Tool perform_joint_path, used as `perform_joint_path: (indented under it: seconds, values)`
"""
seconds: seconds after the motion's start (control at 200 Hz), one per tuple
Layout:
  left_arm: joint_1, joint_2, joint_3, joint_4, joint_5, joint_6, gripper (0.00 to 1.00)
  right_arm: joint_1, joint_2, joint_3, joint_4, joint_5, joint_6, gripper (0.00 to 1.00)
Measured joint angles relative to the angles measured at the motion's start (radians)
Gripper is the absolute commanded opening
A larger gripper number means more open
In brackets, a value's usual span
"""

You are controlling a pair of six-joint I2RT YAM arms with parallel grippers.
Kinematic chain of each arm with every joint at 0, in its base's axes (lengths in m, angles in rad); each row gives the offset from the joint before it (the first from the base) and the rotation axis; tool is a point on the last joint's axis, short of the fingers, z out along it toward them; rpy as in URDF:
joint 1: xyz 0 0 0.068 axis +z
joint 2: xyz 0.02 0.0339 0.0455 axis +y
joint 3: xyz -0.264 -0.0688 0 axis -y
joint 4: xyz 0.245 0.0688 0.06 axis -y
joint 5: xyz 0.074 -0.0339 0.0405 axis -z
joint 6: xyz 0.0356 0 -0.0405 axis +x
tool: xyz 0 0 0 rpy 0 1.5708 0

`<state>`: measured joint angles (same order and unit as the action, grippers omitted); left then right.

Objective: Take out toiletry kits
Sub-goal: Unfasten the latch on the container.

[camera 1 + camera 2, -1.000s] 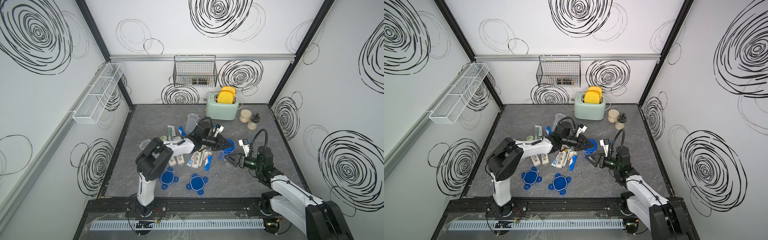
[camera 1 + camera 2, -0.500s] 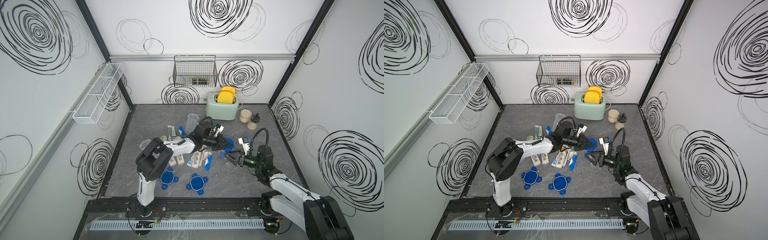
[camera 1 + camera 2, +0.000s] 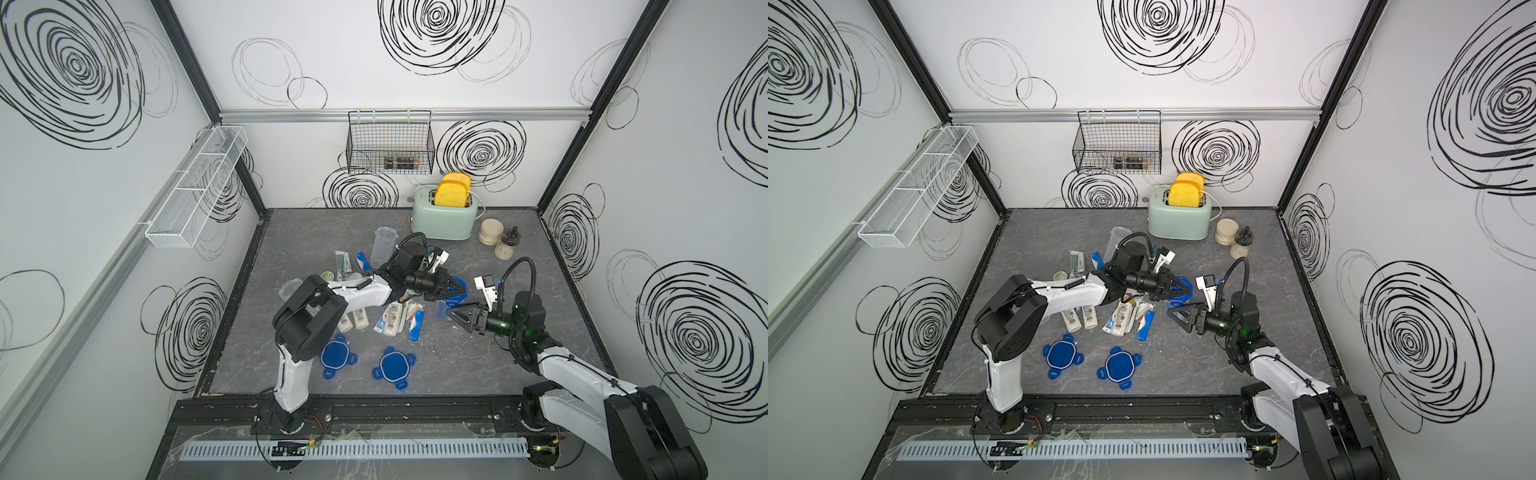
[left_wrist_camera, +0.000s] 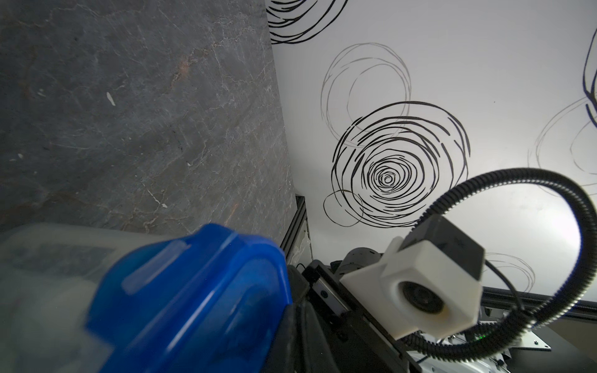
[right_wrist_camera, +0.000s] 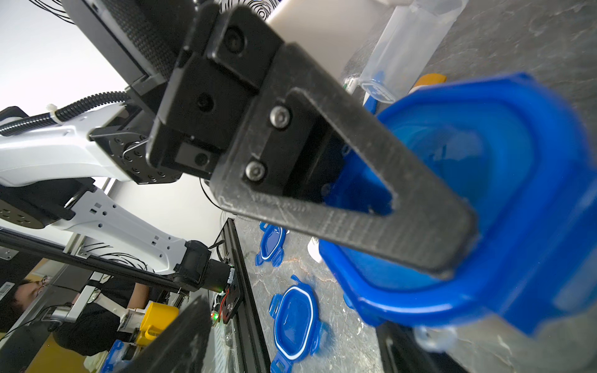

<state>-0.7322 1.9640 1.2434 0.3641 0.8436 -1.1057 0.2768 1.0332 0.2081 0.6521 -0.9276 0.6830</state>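
Where left tool (image 3: 457,286) sits: right of worktop (image 3: 519,374) centre.
Left tool grip: clamped on blue lid (image 5: 517,161) tab.
Right tool (image 3: 451,315): wide open, closing on clear jar (image 4: 42,258).
Toiletry kits (image 3: 392,322): loose on worktop, left of jar.

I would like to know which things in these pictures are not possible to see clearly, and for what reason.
- What the clear jar holds: left wrist view, blurred and covered by its blue lid.
- Whether the right gripper grips that jar: small in both top views; its fingers are cut off by the right wrist view's edge.
- Dark items in the wire basket: too small in both top views.
- Print on the cream bottles: too small.
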Motion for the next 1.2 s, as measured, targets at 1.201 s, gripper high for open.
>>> perform_joint_path:
  seconds: [1.201]
  values:
    - [-0.002,-0.031,0.049,-0.123,-0.056,0.086,0.34,0.073,-0.18,0.002,-0.106,-0.025,-0.033,0.81]
